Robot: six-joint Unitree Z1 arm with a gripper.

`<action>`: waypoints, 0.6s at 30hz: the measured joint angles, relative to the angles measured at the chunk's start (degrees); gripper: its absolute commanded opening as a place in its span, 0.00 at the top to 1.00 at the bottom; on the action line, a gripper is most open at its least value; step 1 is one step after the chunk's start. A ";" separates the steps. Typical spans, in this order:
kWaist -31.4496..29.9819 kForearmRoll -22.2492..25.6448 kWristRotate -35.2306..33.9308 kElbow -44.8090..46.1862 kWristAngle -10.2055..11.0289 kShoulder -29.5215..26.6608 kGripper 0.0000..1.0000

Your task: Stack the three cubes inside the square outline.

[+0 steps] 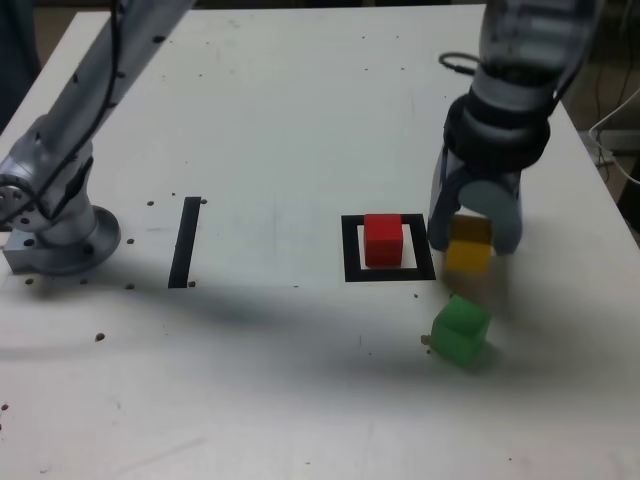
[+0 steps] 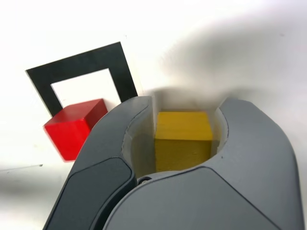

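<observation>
Nearest the exterior camera, the green cube is seen resting on the white table, apart from the other blocks and below the outline's corner toward the exterior view's right. Small dark specks are scattered over the tabletop near it.

Just beyond, the yellow cube is held between the jaws of the gripper, which are closed against two of its opposite sides; in the wrist view the yellow block is seen wedged between the two grey jaws, filling the gap between them. Whether it is lifted clear of the table cannot be told. It sits just beside the square outline, on the exterior view's right of it.

Within that black frame the red cube is found, standing on the white centre; in the wrist view the red block is seen overlapping one taped edge of the outline.

Farther toward the exterior view's left, a straight black strip is laid on the table, and beyond it the arm's grey base is mounted near the table edge.
</observation>
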 measured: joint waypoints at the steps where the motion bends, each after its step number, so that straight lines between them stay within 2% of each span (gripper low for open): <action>1: -0.01 0.47 0.02 -0.14 0.07 -0.59 0.83; 7: -0.04 2.62 0.06 0.11 0.78 -4.76 0.83; 18: 2.73 3.62 -2.34 9.17 1.69 -13.16 0.83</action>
